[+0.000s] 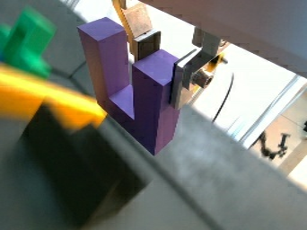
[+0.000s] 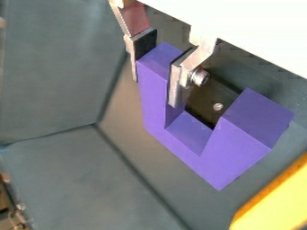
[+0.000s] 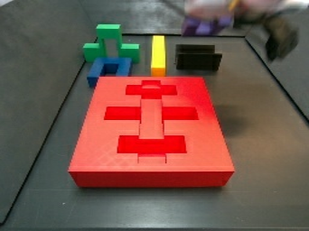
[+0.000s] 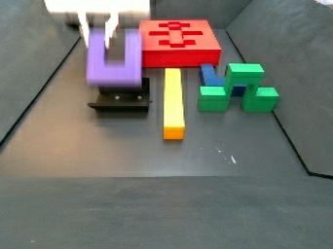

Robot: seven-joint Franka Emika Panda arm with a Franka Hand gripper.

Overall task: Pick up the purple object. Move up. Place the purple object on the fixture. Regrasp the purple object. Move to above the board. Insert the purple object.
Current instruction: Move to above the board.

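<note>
Bare dark floor fills the foreground of a side view; behind it the small black stepped fixture is seen, and just above it the small purple U-shaped plastic block is held by the gripper; whether the block touches the fixture cannot be told. In both wrist views one prong is pinched between the flat silver fingers with dark pads; the other prong stands free. Picking up and lifting are judged done; the placement on the fixture is judged under way; regrasping, moving above the large flat red recessed board and inserting are left. One purple block, one fixture, one board, one long yellow bar, one blue U-shaped block and one green stepped block are counted; the red board's recesses are all seen unfilled.
</note>
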